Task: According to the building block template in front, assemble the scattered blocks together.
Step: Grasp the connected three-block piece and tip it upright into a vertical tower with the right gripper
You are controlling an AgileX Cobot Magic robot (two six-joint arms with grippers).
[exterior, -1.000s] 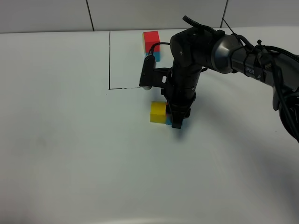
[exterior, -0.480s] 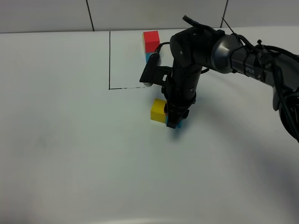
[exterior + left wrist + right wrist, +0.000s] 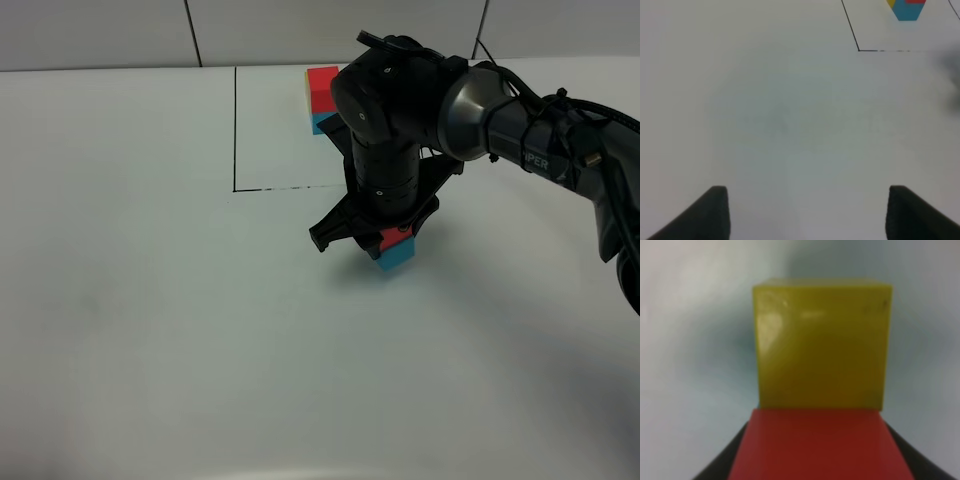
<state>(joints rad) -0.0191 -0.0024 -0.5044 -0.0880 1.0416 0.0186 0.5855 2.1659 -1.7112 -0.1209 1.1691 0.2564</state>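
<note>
The right gripper (image 3: 392, 240) is clamping the red cube (image 3: 821, 445) beside the yellow cube (image 3: 821, 344), while the left gripper (image 3: 807, 212) is standing apart

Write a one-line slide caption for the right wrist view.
Right gripper shut on the red cube, with the yellow cube directly beyond it.

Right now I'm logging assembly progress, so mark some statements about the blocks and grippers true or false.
1. The right gripper is shut on the red cube. True.
2. The red cube sits on the cyan-blue cube. True.
3. The template lies outside the black-lined area. False: it stands inside it.
4. The left gripper holds the yellow cube. False: its jaws are open and empty.
</note>
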